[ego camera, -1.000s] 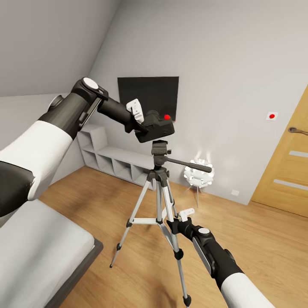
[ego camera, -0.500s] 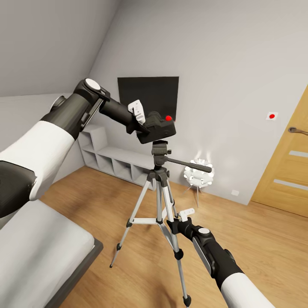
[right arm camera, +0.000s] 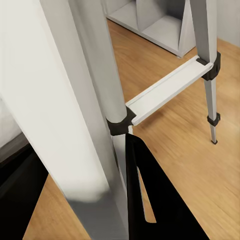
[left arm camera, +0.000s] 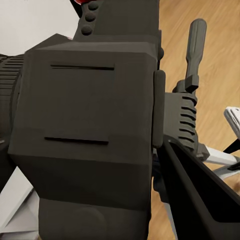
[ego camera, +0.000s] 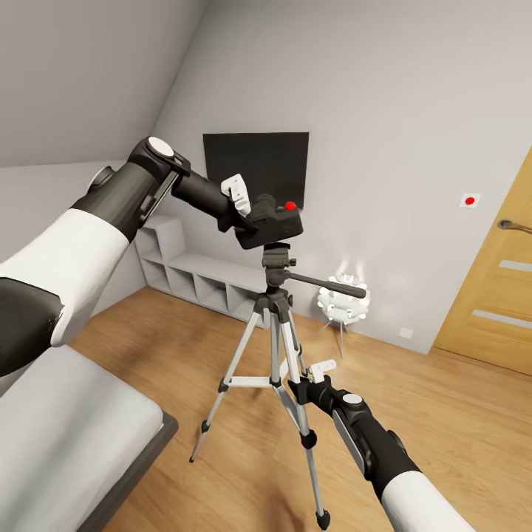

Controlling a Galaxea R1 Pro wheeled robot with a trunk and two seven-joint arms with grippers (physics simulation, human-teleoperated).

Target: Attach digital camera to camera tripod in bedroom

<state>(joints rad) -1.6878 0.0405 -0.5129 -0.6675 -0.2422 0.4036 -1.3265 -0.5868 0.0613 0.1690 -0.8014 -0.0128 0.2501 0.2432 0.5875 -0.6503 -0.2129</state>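
Gripping digital camera (ego camera: pixel 271 222) – left hand (ego camera: pixel 247 207) pinching it, just above camera tripod (ego camera: pixel 275 310).

The left arm reaches up and forward, elbow bent, its left gripper (ego camera: pixel 247 210) clamped on the digital camera (ego camera: pixel 271 224). The right arm stretches low and forward — the right gripper (ego camera: pixel 304 380) seems closed round a leg of the camera tripod (ego camera: pixel 275 347), though its fingers are mostly hidden.

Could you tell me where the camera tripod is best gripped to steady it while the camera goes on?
Grip one silver leg of the camera tripod about level with the spreader's centre, coming from the robot's side. The leg there is a slim, straight tube that jaws can close around, well clear of the head. The right gripper sits about there while the left gripper holds the digital camera.
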